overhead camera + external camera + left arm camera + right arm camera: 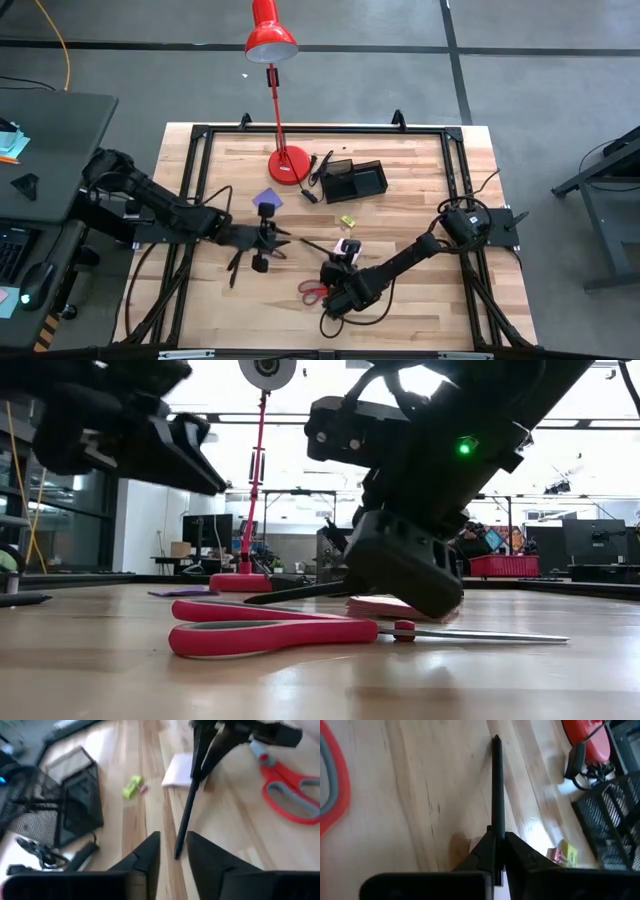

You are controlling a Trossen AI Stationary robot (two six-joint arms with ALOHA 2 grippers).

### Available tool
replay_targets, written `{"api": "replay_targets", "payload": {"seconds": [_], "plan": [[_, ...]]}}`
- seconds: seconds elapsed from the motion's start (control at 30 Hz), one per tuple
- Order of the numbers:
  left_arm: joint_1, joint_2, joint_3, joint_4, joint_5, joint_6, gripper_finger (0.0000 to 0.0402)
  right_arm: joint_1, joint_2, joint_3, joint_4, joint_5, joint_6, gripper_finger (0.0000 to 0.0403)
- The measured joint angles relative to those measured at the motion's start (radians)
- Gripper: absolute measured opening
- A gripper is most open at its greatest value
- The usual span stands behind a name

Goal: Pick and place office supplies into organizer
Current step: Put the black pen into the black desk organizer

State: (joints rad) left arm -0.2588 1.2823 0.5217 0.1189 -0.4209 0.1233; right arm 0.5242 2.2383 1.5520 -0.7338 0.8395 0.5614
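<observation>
A thin dark pen hangs between my two grippers near the table's middle. My right gripper is shut on one end of it. My left gripper is open, and its fingers are short of the pen's free end and well above it. Red-handled scissors lie flat on the table near the front edge. A pink pad lies beside my right gripper. A tiny yellow piece and a purple pad lie farther back. The black organizer stands at the far middle. My right gripper pinches the pen near one end between its two fingers. The fingers slant downward from the table's right, and the pen runs on straight ahead of them, along their line. The pen is lifted clear of the table and reaches toward my left gripper.
A red desk lamp stands on its round base left of the organizer, with its cord and a black clip beside it. The black frame rails run along the table's edges. Bare wood lies toward the front left.
</observation>
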Motion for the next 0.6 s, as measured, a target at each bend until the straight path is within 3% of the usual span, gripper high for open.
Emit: {"api": "replay_targets", "payload": {"seconds": [0.23, 0.43, 0.6], "plan": [[0.123, 0.018, 0.025, -0.004, 0.335, -0.006, 0.0181, 0.006, 0.000, 0.001, -0.019, 0.014, -0.048, 0.0002], [0.168, 0.106, 0.023, -0.007, 0.376, 0.066, 0.0211, 0.005, -0.002, 0.002, -0.028, 0.005, -0.094, 0.0001], [0.189, 0.145, 0.022, 0.067, 0.388, 0.158, 0.0216, 0.021, -0.052, 0.002, -0.039, 0.043, -0.110, 0.0027]]}}
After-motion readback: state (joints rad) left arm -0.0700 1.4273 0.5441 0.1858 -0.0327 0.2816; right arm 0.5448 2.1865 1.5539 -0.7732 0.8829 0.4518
